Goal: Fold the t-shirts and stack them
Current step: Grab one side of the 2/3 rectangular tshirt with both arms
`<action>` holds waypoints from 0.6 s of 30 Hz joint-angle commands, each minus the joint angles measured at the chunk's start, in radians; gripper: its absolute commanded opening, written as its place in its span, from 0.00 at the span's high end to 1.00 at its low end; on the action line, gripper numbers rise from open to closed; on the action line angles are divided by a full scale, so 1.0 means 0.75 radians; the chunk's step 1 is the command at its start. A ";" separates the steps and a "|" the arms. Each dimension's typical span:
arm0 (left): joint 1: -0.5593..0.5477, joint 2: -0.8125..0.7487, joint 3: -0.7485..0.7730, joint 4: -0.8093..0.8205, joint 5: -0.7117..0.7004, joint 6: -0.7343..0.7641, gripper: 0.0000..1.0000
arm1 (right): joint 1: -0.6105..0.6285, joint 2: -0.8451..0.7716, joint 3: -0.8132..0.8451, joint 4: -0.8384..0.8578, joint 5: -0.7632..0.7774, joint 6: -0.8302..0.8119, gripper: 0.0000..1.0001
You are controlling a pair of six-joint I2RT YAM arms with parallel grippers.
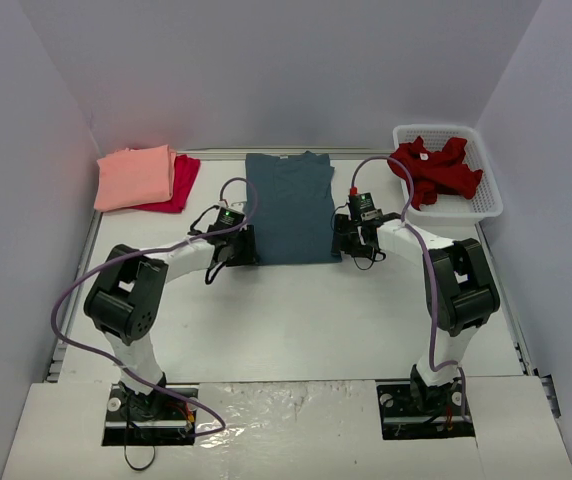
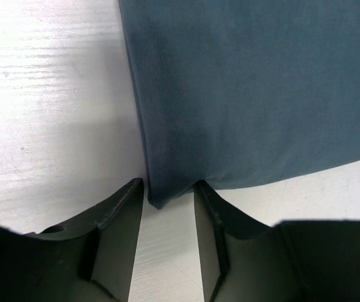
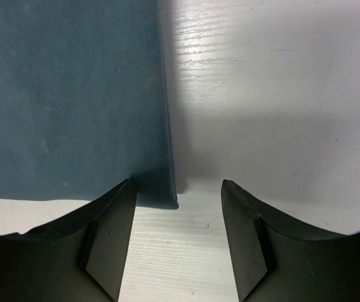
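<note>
Right, top view: four t-shirts are showing. The slate-blue shirt [image 1: 288, 205] is lying flat at twelve o'clock, the salmon-pink shirt [image 1: 134, 177] is hiding most of the crimson shirt [image 1: 178, 185] at ten, and the dark red shirt [image 1: 436, 170] is bunching in the one basket [image 1: 486, 205] at two.

Left wrist: the left gripper [image 2: 169, 189] is standing apart, a blue corner poking between its tips.

Right wrist: the right gripper [image 3: 179, 189] is gaping wider, the other corner lying nearer its nine o'clock finger.

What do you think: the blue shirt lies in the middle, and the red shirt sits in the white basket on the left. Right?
No: the top view shows the white basket with the red shirt on the right. The blue shirt does lie in the middle.
</note>
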 commanded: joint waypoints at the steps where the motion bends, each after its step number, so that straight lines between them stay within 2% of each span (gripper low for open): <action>1: -0.010 0.048 0.023 -0.053 -0.023 -0.004 0.65 | -0.013 0.012 -0.011 -0.004 -0.005 -0.009 0.48; 4: -0.014 0.058 0.035 -0.086 -0.037 0.004 0.70 | -0.017 0.012 -0.013 -0.006 -0.007 -0.009 0.48; 13: -0.020 0.068 0.050 -0.137 -0.064 0.032 0.72 | -0.023 0.010 -0.011 -0.004 -0.023 -0.009 0.48; 14: -0.022 0.070 0.050 -0.139 -0.064 0.034 0.77 | -0.023 0.010 -0.009 -0.004 -0.029 -0.009 0.48; 16: -0.024 0.076 0.056 -0.149 -0.064 0.039 0.82 | -0.023 0.002 -0.011 -0.006 -0.033 -0.009 0.48; 18: -0.026 0.080 0.058 -0.151 -0.064 0.041 0.92 | -0.023 0.000 -0.016 -0.006 -0.035 -0.007 0.48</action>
